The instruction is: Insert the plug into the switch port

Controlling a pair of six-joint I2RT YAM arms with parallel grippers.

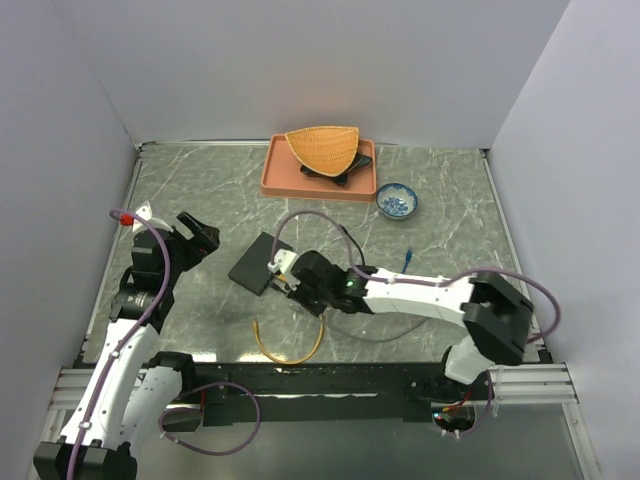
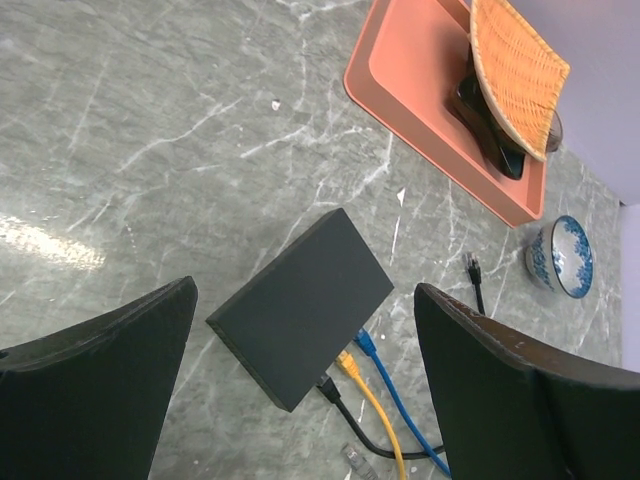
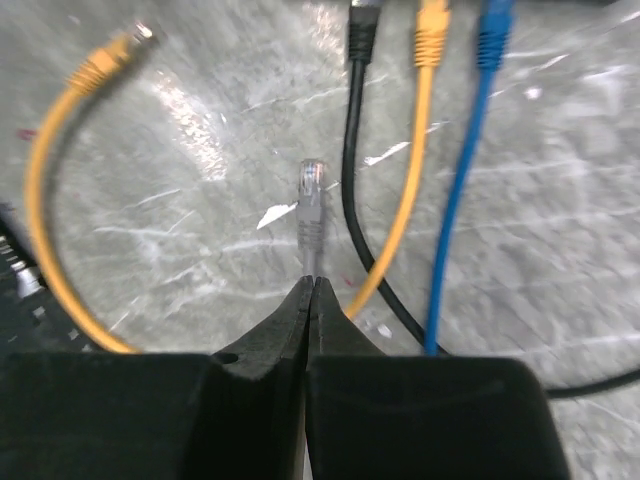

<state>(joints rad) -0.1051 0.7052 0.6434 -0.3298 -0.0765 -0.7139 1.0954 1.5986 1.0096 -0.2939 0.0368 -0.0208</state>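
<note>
- Holding the right pincer empty above the grey lead, fingers pressed tight together just behind the plug. Gripping there would leave the clear tip poking out front, free to enter a socket.
- Seeing that plug still lying on the desk, nose pointed toward the socket side of the switch, short of it and not yet in.
- Spotting the switch flat on the desk, left of centre, between the two arms, with its socket row turned toward the right arm. Explains the approach from that side.
- Counting three leads already seated side by side in that row: black cable, yellow cable, blue cable. Lining up just to the black one's side in the right wrist view. Impossible to tell which socket is free.
- Over to the left pincer: spread wide, gripping nothing, hanging near the switch's left side. Framing the box between its fingers in the wrist view. Probably placed to brace the light box against the push of insertion.
- Noting the yellow cable's other end lying loose in a loop by the near edge. Worth steering clear of, to avoid a snag.
- Leaving the tray, basket and bowl at the far side, well apart from the work.
</note>
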